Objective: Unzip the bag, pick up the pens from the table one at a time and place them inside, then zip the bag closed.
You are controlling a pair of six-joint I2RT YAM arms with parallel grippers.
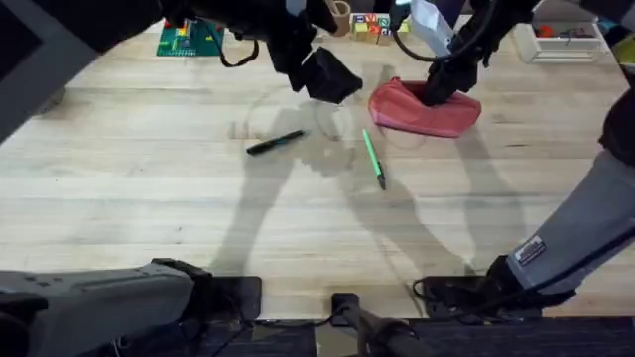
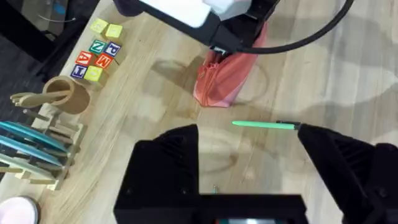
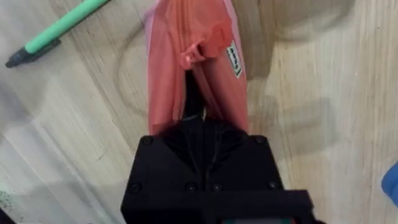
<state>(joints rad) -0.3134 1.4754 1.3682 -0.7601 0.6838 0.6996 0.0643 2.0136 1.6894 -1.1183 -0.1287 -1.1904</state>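
a pouch (image 1: 425, 109) lies far right on the table (image 1: 149, 198); one pen (image 1: 373, 159) just before it, another pen (image 1: 276, 143) further left, well apart.

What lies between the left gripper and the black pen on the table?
Nothing visible. The left gripper hangs open above bare table, and the black pen lies in the open just beside it, well apart from the green pen and the bag.

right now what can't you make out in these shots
- Zipper state: in the right wrist view the right tool covers the bag top; open or shut is unclear.
- Right tool's grip: fingers buried in fabric, overhead too.
- Green pen: cut off by the right wrist frame edge.
- Black pen: too small overhead for detail.
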